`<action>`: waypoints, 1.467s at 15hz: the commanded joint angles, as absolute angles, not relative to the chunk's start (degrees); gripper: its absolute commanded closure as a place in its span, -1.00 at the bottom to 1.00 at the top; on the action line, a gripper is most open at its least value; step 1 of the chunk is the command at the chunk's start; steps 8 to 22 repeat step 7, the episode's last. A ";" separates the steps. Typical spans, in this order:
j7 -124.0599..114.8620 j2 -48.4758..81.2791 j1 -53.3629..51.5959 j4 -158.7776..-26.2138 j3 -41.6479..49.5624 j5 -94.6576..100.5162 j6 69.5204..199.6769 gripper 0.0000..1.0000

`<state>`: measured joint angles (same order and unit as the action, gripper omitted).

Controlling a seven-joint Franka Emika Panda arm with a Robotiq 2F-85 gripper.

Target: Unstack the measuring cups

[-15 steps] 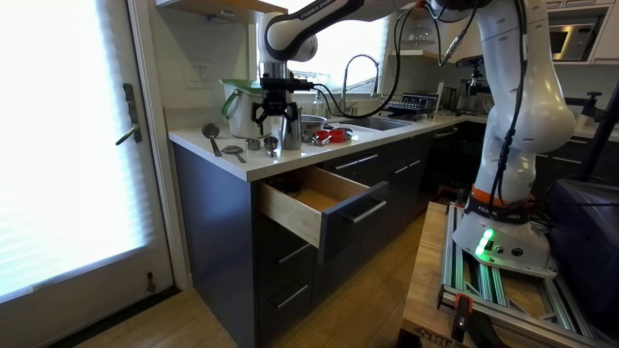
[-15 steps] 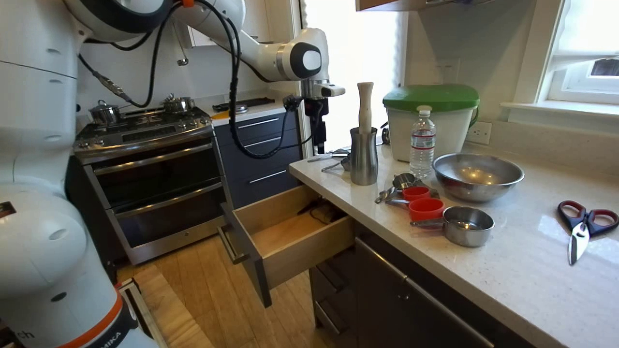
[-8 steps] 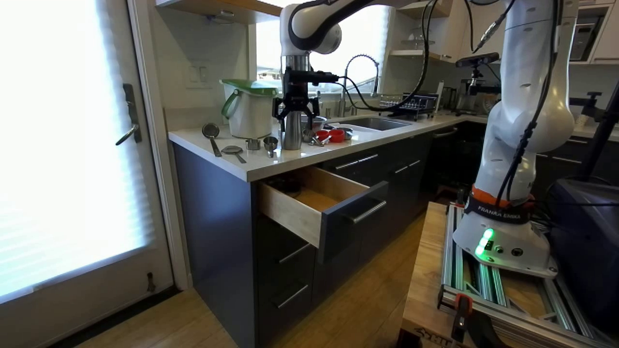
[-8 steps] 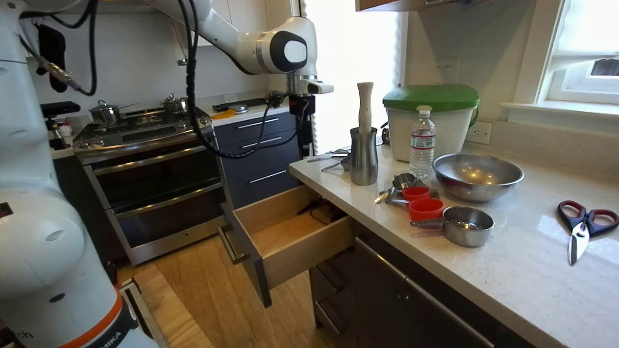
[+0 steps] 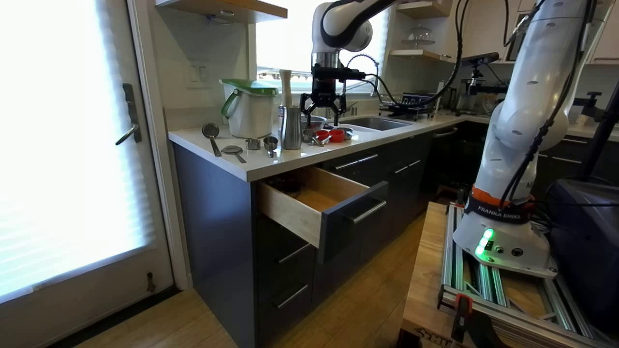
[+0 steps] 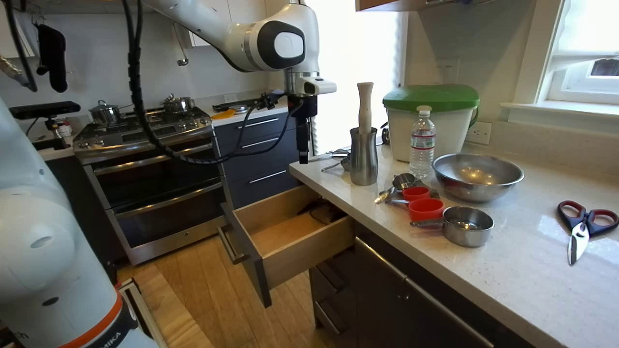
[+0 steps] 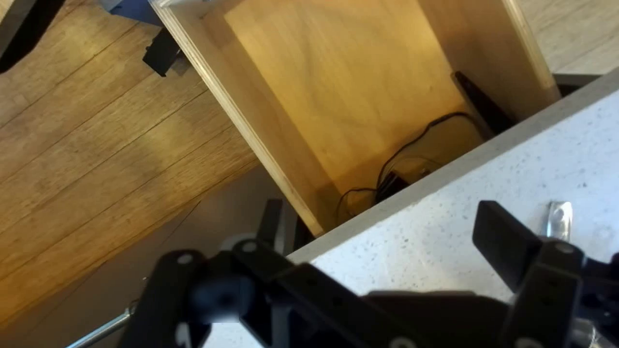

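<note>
Small silvery measuring cups stand on the counter. In an exterior view, one low cup [image 5: 253,144] and a second cup [image 5: 270,143] sit left of the steel cylinder [image 5: 290,129]; another [image 5: 307,136] sits right of it, by two red cups [image 5: 329,136]. In an exterior view, a silvery cup [image 6: 404,181] lies behind the red cups [image 6: 424,209] and a larger steel cup [image 6: 468,226] stands in front; cups left of the cylinder [image 6: 364,157] are mostly hidden. My gripper [image 5: 322,121] is open and empty, pointing down above the counter's front edge; the wrist view shows spread fingers [image 7: 379,212].
An open drawer [image 6: 304,253] with a dark cord juts out below the counter. A wooden-handled stick [image 6: 365,107] stands in the cylinder. A bottle [image 6: 422,145], steel bowl [image 6: 478,178], green-lidded bin [image 6: 430,128] and scissors [image 6: 584,229] are on the counter. Strainers [image 5: 211,131] lie at its end.
My open gripper has swung from near the counter's end past the cylinder to the right in an exterior view, and has levelled from a tilt. The cups have not moved.
</note>
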<state>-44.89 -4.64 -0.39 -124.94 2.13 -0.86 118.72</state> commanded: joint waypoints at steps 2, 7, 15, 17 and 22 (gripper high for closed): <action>-53.73 -14.10 3.21 -133.61 1.44 1.43 125.48 -1.00; -52.56 -13.95 4.13 -132.02 1.02 0.39 124.02 -1.00; -52.56 -13.95 4.13 -132.02 1.02 0.39 124.02 -1.00; -52.56 -13.95 4.13 -132.02 1.02 0.39 124.02 -1.00; -52.56 -13.95 4.13 -132.02 1.02 0.39 124.02 -1.00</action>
